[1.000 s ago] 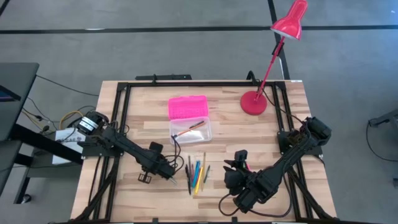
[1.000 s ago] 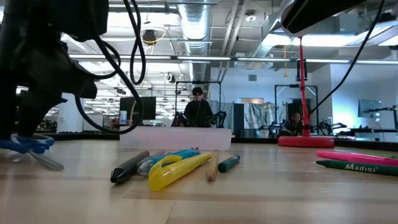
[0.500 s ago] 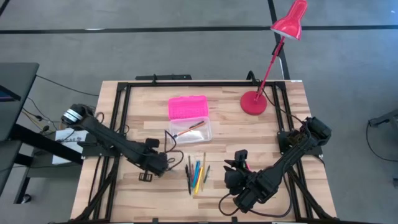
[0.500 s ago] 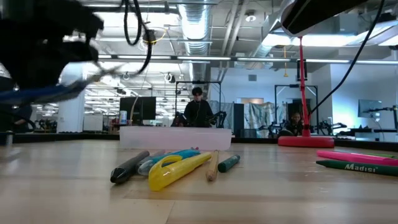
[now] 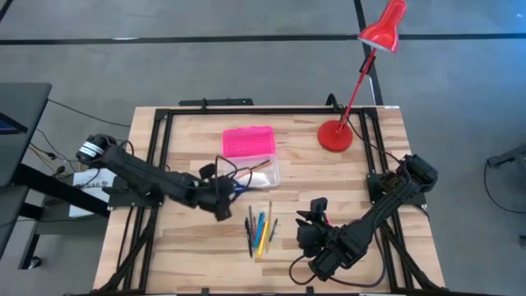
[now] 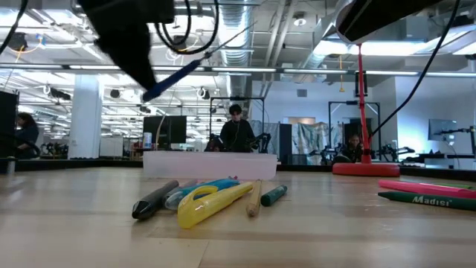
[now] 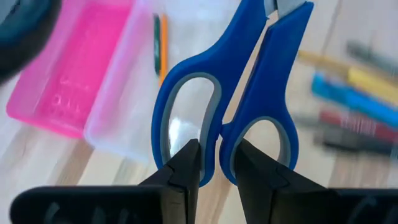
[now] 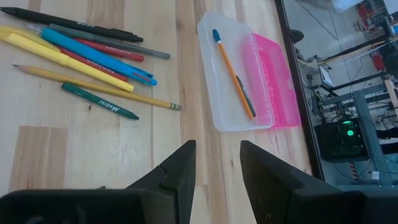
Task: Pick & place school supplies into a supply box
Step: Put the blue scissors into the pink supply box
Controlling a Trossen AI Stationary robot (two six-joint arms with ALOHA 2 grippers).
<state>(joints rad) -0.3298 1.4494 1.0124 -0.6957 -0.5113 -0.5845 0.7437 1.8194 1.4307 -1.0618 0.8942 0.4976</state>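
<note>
- We find the left gripper [image 5: 223, 197] raised above the table [image 5: 181, 156], just in front of the supply box [image 5: 251, 160] on its left side.
- Its fingers [image 7: 186, 171] are clenched on the blue-handled scissors [image 7: 233, 93]: each finger passes through a handle loop, and the blades point away toward the box.
- In the low view we see the scissors [image 6: 175, 74] well clear of the tabletop, tilted upward.
- The supply box lies open near the table's middle, pink lid [image 5: 247, 141] flat at the far side, clear base [image 8: 230, 74] nearer us; an orange pencil [image 8: 233, 74] lies inside the base.
- In front of the box we note the remaining pens and pencils [image 5: 260, 230] lying side by side on the wood; yellow, blue, green, red and dark ones show in the right wrist view.
- The right gripper [image 5: 314, 215] waits raised just right of that group, fingers [image 8: 177, 171] parted and grasping nothing.
- A red lamp [image 5: 335, 136] stands at the far right of the table.
</note>
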